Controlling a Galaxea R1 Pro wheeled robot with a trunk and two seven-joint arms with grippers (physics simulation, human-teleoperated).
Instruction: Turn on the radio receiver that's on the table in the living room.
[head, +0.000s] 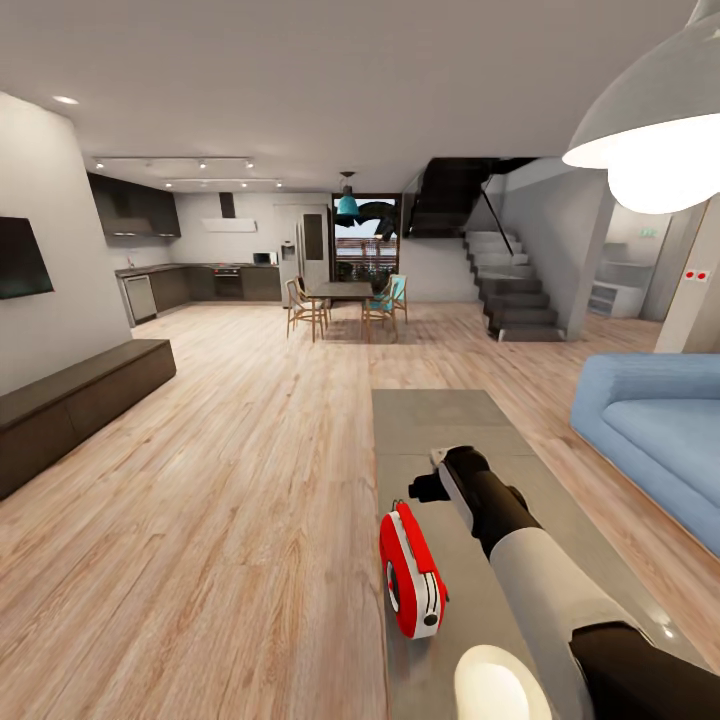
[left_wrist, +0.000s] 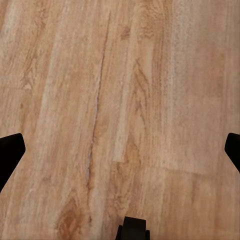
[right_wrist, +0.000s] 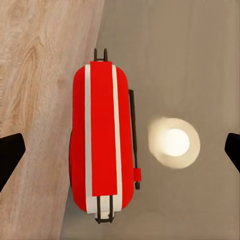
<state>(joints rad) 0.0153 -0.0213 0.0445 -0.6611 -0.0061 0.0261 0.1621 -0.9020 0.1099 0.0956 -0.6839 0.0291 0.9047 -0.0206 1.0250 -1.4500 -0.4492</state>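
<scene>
Fingers (right_wrist: 10, 157) of right gripper (head: 432, 478): spread, empty, above radio receiver (right_wrist: 102, 140), probably to press it; radio at tabletop (head: 440, 420) edge.

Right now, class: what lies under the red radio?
The radio receiver stands on the grey table, near its edge beside the wood floor. A lamp's bright reflection shows beside it. The tabletop directly beneath the radio is covered.

Red radio receiver (right_wrist: 102, 137) (white-striped) at the grey table (right_wrist: 200, 60) edge, wood floor (right_wrist: 35, 75) alongside.
</scene>
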